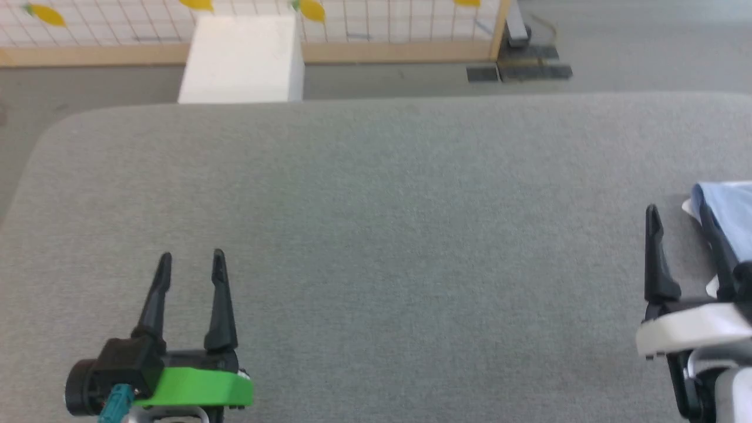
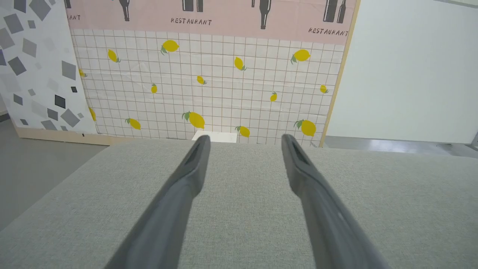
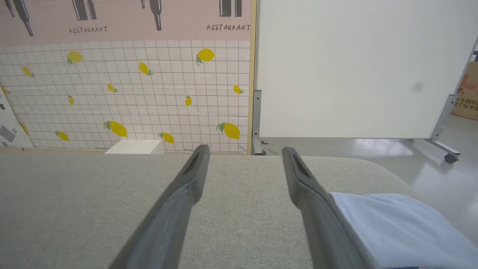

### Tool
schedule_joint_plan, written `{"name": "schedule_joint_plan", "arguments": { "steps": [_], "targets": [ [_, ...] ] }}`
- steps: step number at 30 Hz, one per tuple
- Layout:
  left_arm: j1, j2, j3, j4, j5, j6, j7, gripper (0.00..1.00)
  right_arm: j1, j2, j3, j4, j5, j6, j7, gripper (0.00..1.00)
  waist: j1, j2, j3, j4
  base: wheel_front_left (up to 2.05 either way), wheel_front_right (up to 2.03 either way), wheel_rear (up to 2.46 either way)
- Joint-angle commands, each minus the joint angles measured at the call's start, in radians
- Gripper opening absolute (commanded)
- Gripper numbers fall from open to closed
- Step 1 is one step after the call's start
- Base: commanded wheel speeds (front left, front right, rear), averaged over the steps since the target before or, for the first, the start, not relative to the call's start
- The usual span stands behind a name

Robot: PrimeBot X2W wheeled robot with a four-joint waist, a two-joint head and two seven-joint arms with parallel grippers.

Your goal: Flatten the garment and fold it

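Garment (image 1: 735, 207) lies just beside spread right gripper (image 1: 677, 209).

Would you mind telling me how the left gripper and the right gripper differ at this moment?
The left gripper sits on a green mount, the right gripper on a white mount. The left gripper is over bare grey table top, while the right gripper has the light blue garment alongside its outer finger. The left gripper appears lower in the head view than the right gripper. Both are open and hold nothing.
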Motion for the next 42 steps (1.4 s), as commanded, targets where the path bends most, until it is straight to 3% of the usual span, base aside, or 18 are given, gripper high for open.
{"name": "schedule_joint_plan", "arguments": {
  "steps": [1, 6, 12, 28, 29, 42],
  "targets": [
    [0.014, -0.006, -0.001, 0.005, 0.009, -0.007, -0.004, 1.00, 0.025, 0.008, -0.002, -0.007, -0.029, -0.002, -0.018, 1.00, 0.0001, 0.0000, -0.049, 0.035, 0.00, 0.00, 0.00],
    [0.022, -0.017, -0.010, 0.023, 0.023, -0.030, -0.004, 1.00, 0.064, 0.018, -0.004, 0.012, -0.101, -0.002, -0.066, 1.00, 0.0001, 0.0000, -0.081, 0.040, 0.00, 0.00, 0.00],
    [0.020, -0.035, -0.034, 0.052, 0.041, -0.075, -0.004, 1.00, 0.097, 0.019, -0.001, 0.068, -0.095, -0.002, -0.101, 1.00, 0.0001, 0.0000, -0.121, 0.038, 0.00, 0.00, 0.00],
    [0.054, -0.067, -0.025, 0.116, 0.045, -0.102, -0.004, 1.00, 0.115, 0.020, 0.066, 0.143, -0.059, -0.002, -0.126, 1.00, 0.0001, 0.0000, -0.150, 0.003, 0.00, 0.00, 0.00],
    [0.043, -0.064, -0.027, 0.115, 0.049, -0.098, -0.001, 0.00, 0.114, 0.018, 0.064, 0.141, -0.065, 0.000, -0.119, 0.00, 0.0001, 0.0000, -0.151, 0.003, 0.00, 0.00, 0.00],
    [0.035, -0.065, -0.021, 0.117, 0.061, -0.095, 0.018, 0.00, 0.111, 0.018, 0.072, 0.132, -0.066, 0.000, -0.102, 0.00, 0.0001, 0.0000, -0.148, 0.005, 0.00, 0.00, 0.00]
  ]
}}
